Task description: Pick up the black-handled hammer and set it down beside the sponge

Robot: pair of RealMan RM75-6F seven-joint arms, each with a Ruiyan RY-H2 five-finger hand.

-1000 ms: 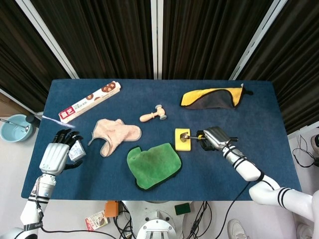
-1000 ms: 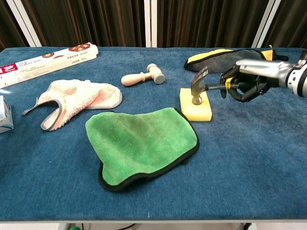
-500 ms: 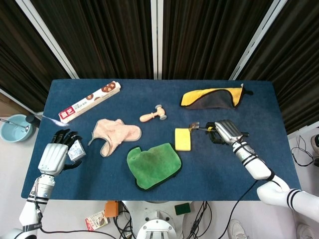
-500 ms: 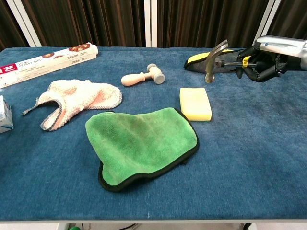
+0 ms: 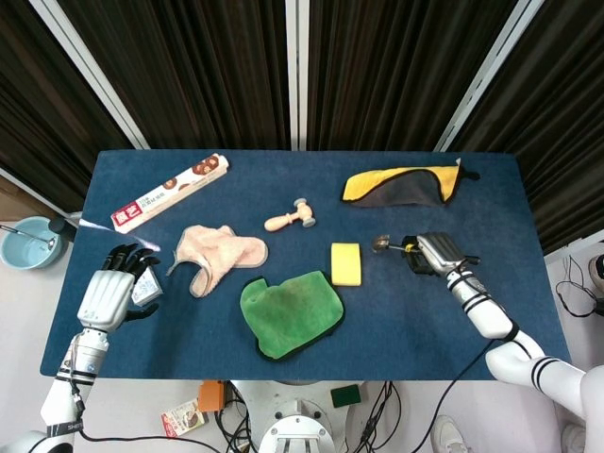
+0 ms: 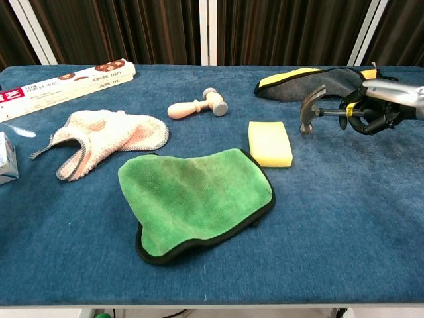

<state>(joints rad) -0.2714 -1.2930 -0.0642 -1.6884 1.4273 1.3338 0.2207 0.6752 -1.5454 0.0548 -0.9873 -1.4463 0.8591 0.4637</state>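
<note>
My right hand grips the black handle of the hammer. Its steel head points left and hangs just above the table, a short way right of the yellow sponge. The sponge lies flat on the blue table, with nothing touching it. My left hand rests at the table's left edge with its fingers apart, next to a small white box; it is out of the chest view.
A green cloth lies in front of the sponge, a pink cloth to its left. A wooden mallet, a long snack box and a yellow-grey cloth sit further back.
The right hand lifted the hammer head off the sponge, swung it up and right, then lowered it beside the sponge's right side. The left hand stayed put.
</note>
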